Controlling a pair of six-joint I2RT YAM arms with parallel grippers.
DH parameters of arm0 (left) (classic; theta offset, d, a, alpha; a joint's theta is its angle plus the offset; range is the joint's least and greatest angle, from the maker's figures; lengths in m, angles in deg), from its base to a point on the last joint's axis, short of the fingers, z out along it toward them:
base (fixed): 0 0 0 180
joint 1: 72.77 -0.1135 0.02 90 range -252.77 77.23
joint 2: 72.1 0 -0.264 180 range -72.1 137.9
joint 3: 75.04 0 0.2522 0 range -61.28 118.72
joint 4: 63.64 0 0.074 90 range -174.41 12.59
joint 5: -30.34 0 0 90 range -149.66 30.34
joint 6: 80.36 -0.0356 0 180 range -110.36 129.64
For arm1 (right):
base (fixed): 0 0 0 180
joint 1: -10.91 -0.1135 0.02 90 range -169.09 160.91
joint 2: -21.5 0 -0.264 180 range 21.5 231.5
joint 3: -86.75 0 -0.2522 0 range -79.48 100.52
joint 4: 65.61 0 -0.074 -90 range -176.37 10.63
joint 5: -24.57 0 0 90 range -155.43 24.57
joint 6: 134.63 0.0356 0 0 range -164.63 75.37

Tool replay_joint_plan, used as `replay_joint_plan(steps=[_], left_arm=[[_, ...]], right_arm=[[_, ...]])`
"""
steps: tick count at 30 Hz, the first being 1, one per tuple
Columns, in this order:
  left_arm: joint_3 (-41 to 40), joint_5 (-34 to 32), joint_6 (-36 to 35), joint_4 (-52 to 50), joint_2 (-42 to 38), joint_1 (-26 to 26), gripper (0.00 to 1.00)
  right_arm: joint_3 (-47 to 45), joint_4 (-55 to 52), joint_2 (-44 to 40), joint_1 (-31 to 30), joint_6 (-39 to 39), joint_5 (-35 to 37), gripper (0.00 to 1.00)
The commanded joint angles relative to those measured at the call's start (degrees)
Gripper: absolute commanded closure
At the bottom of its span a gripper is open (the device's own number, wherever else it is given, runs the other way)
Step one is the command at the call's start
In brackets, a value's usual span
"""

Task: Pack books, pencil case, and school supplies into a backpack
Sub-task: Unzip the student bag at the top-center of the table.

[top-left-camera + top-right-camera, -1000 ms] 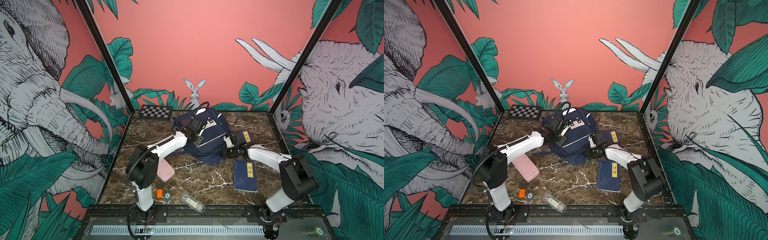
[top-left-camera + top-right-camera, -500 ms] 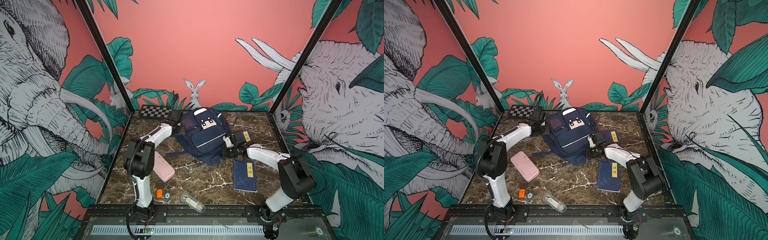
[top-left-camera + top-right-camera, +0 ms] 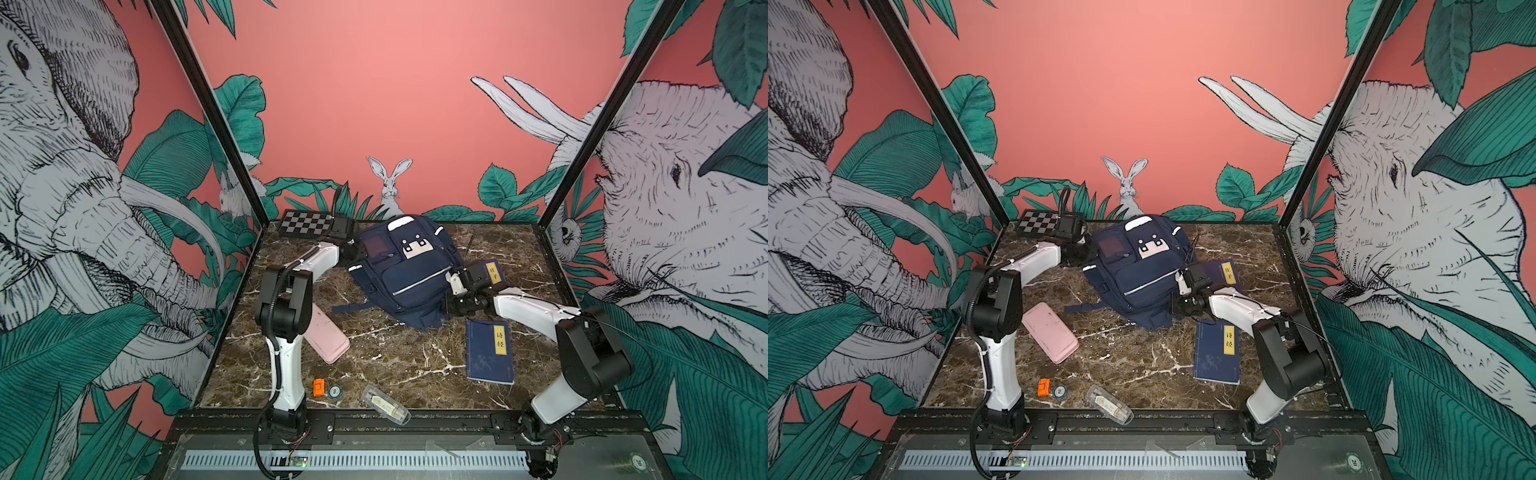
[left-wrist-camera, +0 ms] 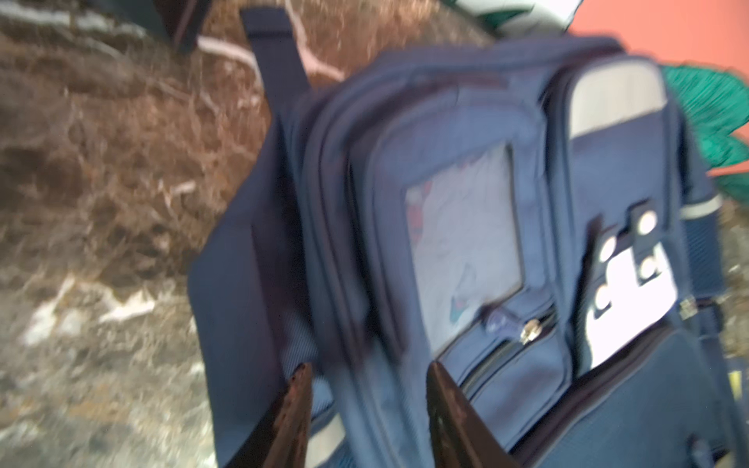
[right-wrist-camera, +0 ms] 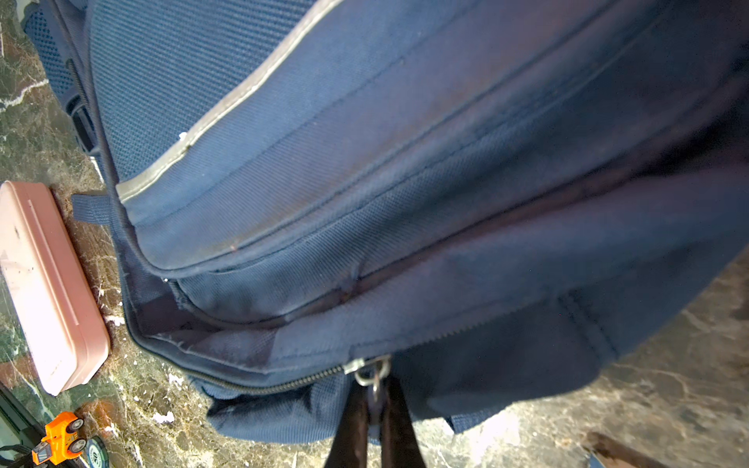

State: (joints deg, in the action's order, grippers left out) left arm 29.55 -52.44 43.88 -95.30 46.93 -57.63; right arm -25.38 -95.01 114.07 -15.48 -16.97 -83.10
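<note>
The backpack [image 3: 409, 274] lies flat on the marble table [image 3: 399, 374], front pocket up, between your two grippers. Your right gripper [image 5: 375, 409] is clenched on the metal zipper pull [image 5: 371, 375] at the bag's edge, with the zip teeth running off to one side of its tips. Your left gripper [image 4: 371, 389] is at the opposite, upper side of the bag. Its fingers [image 4: 298, 405] stand apart, astride a seam ridge, but the blur hides whether they press it. The far book [image 3: 492, 272] sits just beside your right gripper, away from the bag. The near book [image 3: 489, 351] lies back by that arm's forearm. The pink pencil case [image 3: 328, 336] lies well behind your left gripper, near that arm's elbow.
</note>
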Motion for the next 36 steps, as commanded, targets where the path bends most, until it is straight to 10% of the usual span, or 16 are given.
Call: replay_joint_plan(steps=[1,11,17,36], left_arm=[[1.77,3.45,3.10,1.19,2.19,-1.14,0.52],[-0.38,6.35,6.01,3.84,4.76,-1.40,0.58],[-6.55,6.93,9.24,9.74,2.30,-1.31,1.00],[-13.59,2.47,16.62,19.50,-1.64,-1.34,1.00]], right_arm=[[0.37,1.49,0.41,-0.11,-0.26,-1.08,1.00],[2.16,-0.21,1.73,-0.35,-1.21,-1.18,1.00],[3.43,-4.10,1.58,-4.35,-2.72,1.94,1.00],[5.88,-10.31,-2.32,-19.76,0.75,5.33,1.00]])
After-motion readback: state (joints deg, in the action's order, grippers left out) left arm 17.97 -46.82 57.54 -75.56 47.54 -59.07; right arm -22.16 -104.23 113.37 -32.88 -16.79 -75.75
